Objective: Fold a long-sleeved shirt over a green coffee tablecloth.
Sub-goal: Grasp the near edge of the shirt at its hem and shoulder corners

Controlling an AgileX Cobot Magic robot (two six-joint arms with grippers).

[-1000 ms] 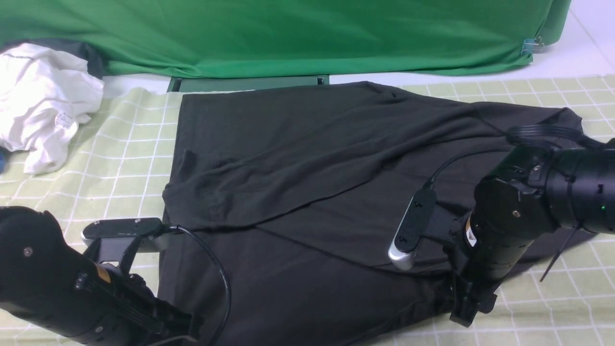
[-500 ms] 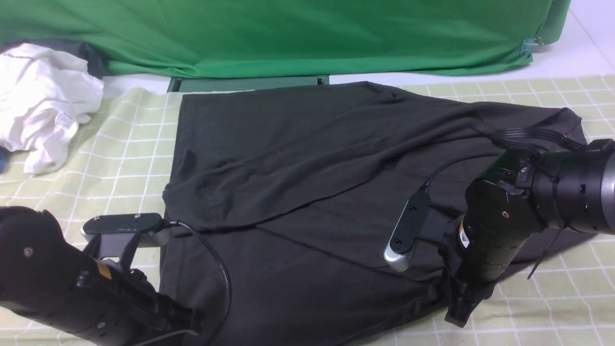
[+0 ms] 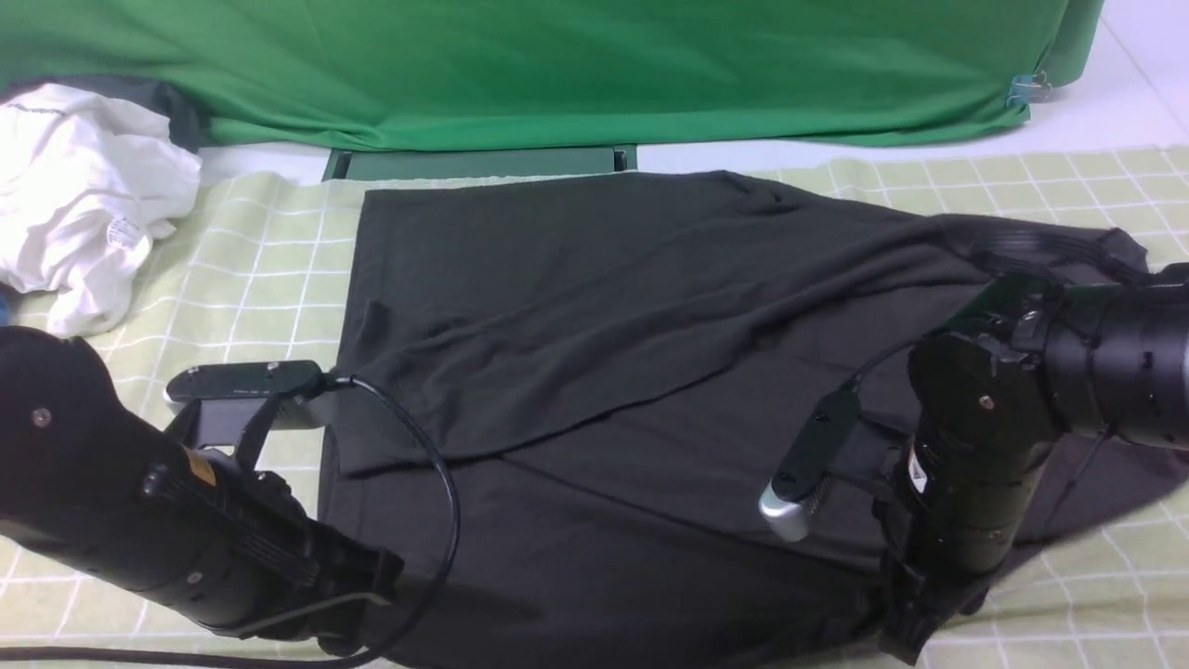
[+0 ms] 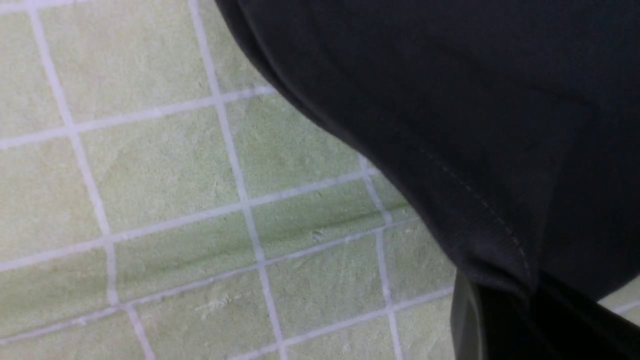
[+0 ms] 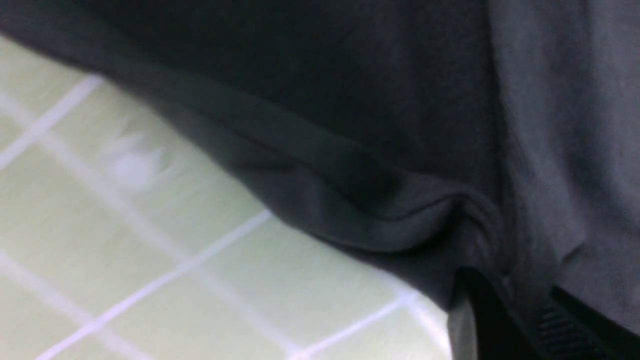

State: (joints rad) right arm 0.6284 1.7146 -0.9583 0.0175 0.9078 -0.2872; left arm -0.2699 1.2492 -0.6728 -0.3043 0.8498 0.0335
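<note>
Left fingers (image 4: 465, 325), right fingers (image 5: 475, 325) each closed on near hem of large black soft-knit long-sleeved shirt (image 3: 594, 307) | pale yellow-green gridded tablecloth (image 3: 269, 269) lay beneath | needed: level, taut, synchronized lift.

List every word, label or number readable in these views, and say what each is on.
No text is readable.
White garment: small tag and grey printed line, both too small.
Left arm sticker, right arm sticker: blurred.
Long-sleeved shirt: no print showing.
</note>
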